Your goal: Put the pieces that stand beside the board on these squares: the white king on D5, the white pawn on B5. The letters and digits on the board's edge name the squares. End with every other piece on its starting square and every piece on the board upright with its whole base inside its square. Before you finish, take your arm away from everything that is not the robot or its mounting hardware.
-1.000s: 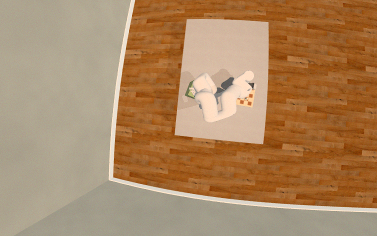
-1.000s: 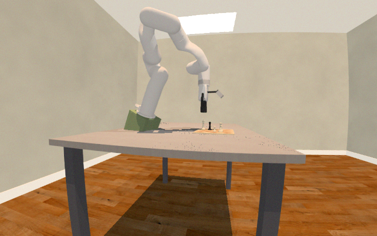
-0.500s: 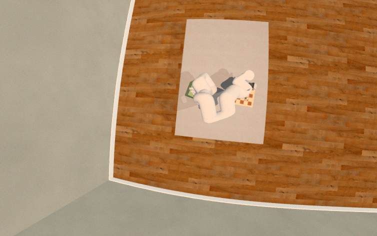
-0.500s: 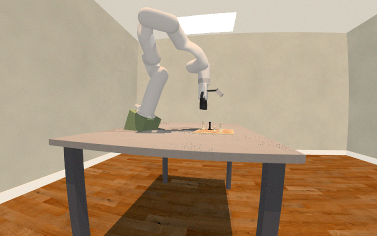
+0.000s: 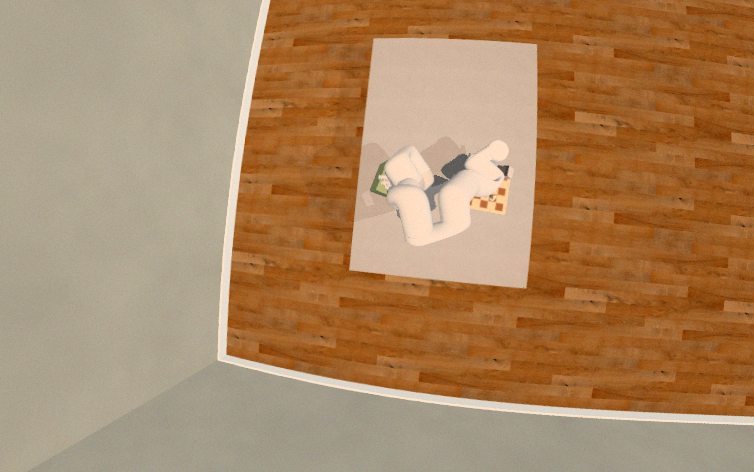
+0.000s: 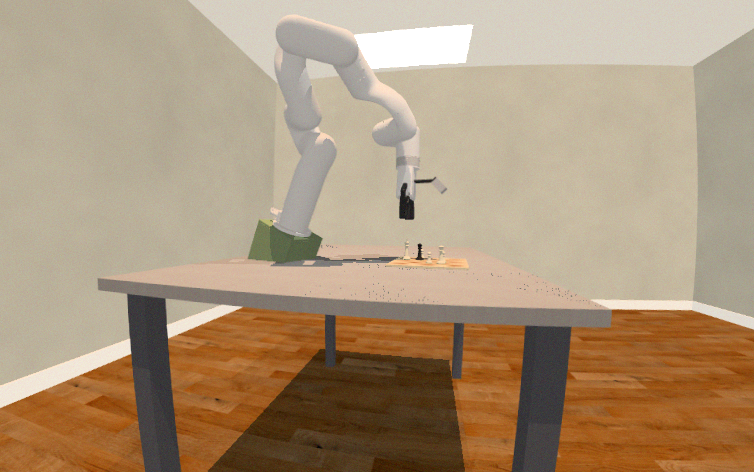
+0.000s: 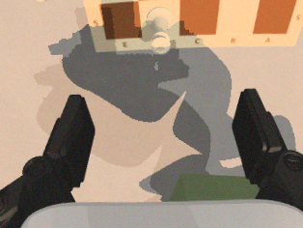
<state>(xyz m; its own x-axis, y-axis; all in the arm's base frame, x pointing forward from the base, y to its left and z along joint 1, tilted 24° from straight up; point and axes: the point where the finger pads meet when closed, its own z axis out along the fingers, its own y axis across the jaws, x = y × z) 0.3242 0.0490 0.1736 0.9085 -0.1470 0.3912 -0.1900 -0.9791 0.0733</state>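
From the top, my arm covers part of the chessboard, which lies at three o'clock from the green base block. In the exterior view, my gripper is above the white king, apart from it. In the wrist view, my fingers are wide open, with nothing between; the king stands on D5, at twelve o'clock. The B5 square is bare.
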